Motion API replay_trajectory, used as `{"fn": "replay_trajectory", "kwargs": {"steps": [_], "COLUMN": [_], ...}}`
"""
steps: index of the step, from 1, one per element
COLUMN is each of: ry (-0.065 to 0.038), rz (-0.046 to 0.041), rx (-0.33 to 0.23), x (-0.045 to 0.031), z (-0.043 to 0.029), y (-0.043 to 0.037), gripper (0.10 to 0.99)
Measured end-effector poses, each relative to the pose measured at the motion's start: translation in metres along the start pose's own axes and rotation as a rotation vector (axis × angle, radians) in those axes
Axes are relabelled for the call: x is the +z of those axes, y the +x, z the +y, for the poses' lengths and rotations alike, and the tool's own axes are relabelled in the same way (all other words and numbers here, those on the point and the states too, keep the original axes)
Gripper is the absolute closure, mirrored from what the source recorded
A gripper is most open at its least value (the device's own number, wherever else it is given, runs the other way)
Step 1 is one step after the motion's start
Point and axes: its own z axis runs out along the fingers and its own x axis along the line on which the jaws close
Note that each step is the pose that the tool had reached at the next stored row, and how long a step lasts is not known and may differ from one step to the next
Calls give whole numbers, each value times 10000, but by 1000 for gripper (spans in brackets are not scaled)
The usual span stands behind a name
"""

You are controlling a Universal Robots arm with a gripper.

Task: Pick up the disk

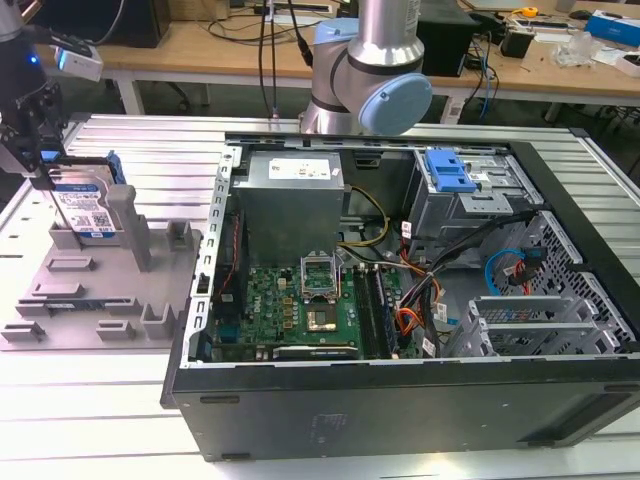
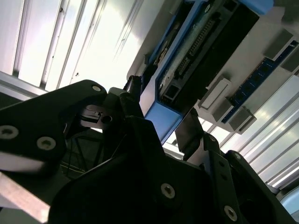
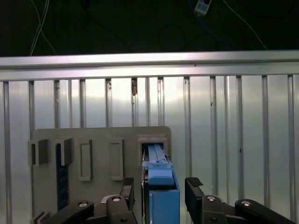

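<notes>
Jaws: standing open, straddling the upper end of the disk (image 3: 162,205), a gap showing on either side in the first wrist view.
Disk: standing on edge in a slot of the grey tray (image 1: 60,290), lying on the counter (image 1: 90,400) at the exterior view's left, beside the open computer case (image 1: 400,410).
Progress: approach done, judging by position; nothing gripping yet, disk not lifting.

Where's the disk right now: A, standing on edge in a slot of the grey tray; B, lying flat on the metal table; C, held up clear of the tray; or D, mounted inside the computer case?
A: the disk stands on edge in the grey tray, with the open gripper straddling it.
</notes>
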Motion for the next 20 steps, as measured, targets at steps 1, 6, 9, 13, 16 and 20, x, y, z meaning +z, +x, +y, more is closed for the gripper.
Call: {"fn": "replay_trajectory", "kwargs": {"steps": [1,6,9,13,16,20], "ry": [-1,-2,-3,-2,-2,-3], "rz": [0,1,1,1,1,1], "rx": [-1,0,-1,-3,0,-1], "x": [0,4,4,5,4,5], "z": [0,0,0,-5,-18,-19], "y": [2,15,17,16,15,16], "gripper": [529,616,616,616,616,616]}}
